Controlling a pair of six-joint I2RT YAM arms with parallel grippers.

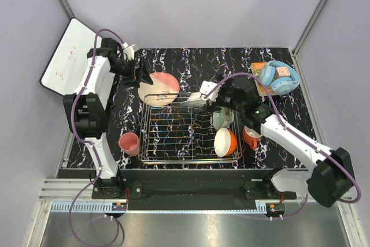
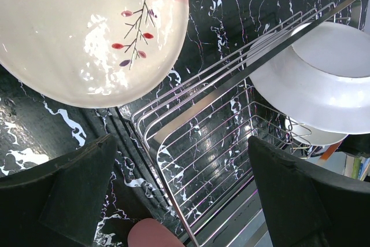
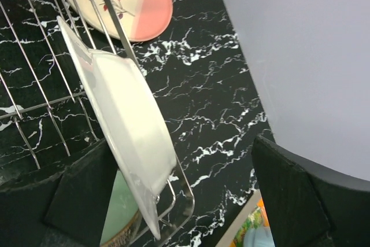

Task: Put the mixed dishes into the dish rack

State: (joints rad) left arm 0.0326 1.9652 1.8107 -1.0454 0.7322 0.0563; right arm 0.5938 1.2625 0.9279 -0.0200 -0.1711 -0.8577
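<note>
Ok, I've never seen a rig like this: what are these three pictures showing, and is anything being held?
These are robots: a left arm and a right arm bolted at the near edge of a marbled table, each ending in a two-finger gripper. The wide picture comes from a fixed camera above; the other two from a camera on each wrist, so the dark shapes are that arm's own fingers. In the middle sits a wire dish rack holding a white plate on edge, a mint-green bowl and an orange bowl. Outside it are a pink plate, a pink cup, an orange mug, blue headphones and a white board. The left gripper is open near the pink plate; the right gripper is open beside the white plate. Neither holds anything.
</note>
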